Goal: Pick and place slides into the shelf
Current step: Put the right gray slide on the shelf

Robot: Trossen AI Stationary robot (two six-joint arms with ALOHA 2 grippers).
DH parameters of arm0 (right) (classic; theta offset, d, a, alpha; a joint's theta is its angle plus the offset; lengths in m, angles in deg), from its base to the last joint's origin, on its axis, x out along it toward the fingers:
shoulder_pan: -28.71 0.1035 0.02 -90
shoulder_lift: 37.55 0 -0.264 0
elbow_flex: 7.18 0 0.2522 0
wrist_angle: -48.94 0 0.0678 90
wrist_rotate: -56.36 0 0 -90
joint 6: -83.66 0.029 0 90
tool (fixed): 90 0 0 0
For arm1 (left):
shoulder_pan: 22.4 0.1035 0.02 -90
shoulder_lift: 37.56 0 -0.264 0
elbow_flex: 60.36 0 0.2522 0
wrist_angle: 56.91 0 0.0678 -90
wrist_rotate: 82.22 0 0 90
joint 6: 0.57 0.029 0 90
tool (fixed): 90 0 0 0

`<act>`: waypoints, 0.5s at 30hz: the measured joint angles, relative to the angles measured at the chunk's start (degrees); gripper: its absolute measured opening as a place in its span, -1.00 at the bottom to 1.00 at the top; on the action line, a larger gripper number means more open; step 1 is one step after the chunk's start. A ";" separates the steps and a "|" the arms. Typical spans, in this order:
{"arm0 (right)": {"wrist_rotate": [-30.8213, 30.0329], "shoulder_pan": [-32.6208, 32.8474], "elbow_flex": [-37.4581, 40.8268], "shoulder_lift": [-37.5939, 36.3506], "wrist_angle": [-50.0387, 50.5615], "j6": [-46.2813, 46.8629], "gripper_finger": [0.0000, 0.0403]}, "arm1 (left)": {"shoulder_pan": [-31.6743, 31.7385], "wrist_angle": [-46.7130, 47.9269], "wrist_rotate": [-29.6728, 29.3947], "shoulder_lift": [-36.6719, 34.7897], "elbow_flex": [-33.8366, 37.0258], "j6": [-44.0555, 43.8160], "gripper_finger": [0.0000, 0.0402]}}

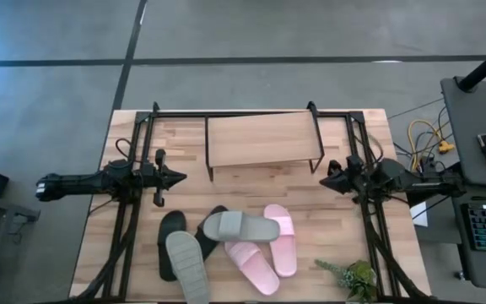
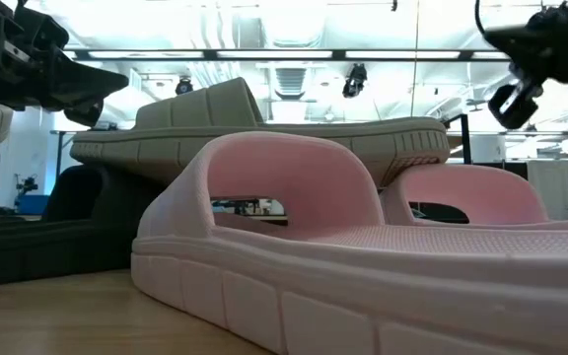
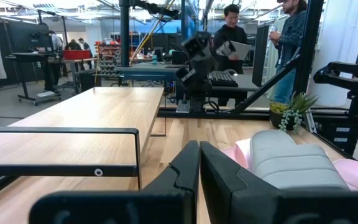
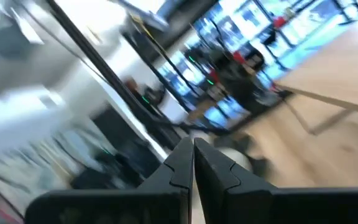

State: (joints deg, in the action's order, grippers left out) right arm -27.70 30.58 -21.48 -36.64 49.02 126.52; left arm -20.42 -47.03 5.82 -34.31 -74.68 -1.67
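Note:
The shelf (image 1: 260, 139), a light plank on thin black legs, stands at the table's far middle and also shows in the left wrist view (image 3: 73, 121). The slides lie in a heap near the front edge. One grey-green slide (image 1: 240, 226) (image 2: 264, 128) lies across a black slide (image 1: 213, 219) and the pink pair (image 1: 281, 241) (image 1: 251, 263). The other grey-green slide (image 1: 188, 266) overlaps the second black one (image 1: 171, 241). My left gripper (image 1: 180, 177) (image 3: 199, 155) hovers shut, left of the shelf. My right gripper (image 1: 326, 180) (image 4: 192, 149) hovers shut, right of it.
A large black metal frame (image 1: 146, 118) runs around the table's far and side edges. A small green plant (image 1: 353, 277) sits at the near right corner. Bare wood lies between the shelf and the heap. People (image 3: 232, 28) stand beyond the table.

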 joint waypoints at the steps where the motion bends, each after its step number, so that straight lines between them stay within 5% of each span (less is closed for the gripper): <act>1: 0.02 0.00 0.00 0.00 -1.34 1.58 -0.96 | 0.00 0.00 0.00 0.00 0.00 0.00 -1.00; 8: -3.07 0.00 0.00 0.00 -5.25 4.30 -0.96 | 0.00 -0.06 -0.06 0.00 0.00 0.16 -1.00; 11: -8.53 0.00 0.00 0.02 -7.57 8.85 -0.96 | 0.08 -4.72 -5.14 0.02 0.00 1.81 -1.00; 15: -20.42 0.00 0.00 0.00 -9.47 9.44 -0.96 | 0.09 -14.10 -5.84 0.00 0.00 -15.12 -1.00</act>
State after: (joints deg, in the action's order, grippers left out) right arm -48.12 30.58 -21.48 -36.64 39.55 135.96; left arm -20.33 -61.13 -0.02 -34.31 -74.68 -16.79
